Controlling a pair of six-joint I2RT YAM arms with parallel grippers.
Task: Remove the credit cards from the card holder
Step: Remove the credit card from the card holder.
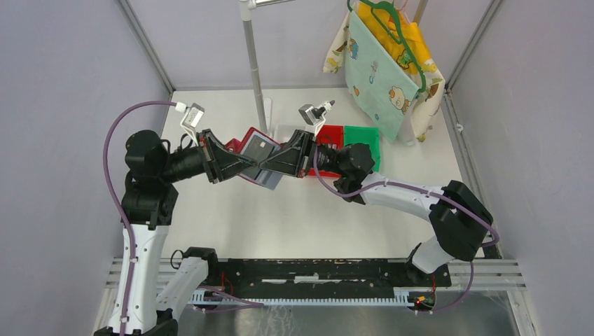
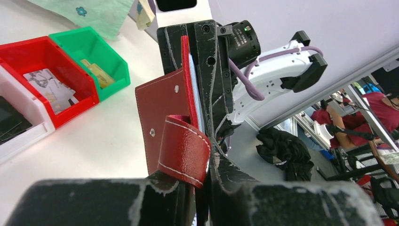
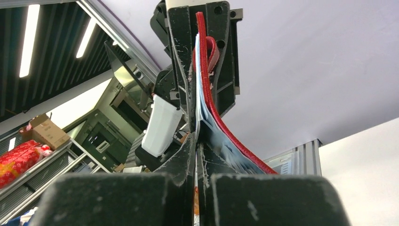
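The dark red card holder hangs open above the table between my two grippers, its grey sleeves facing up. My left gripper is shut on its red cover, just below the looped closing tab. My right gripper meets it from the other side, shut on the holder's edge at the sleeves. The holder curves away to the right of those fingers. Tan-yellow cards lie in the green bin. A pale printed card lies in the red bin.
A red bin, a green bin and a clear bin stand behind the grippers. A metal pole rises at the back centre. A patterned cloth bag hangs at the back right. A black rail runs along the near edge.
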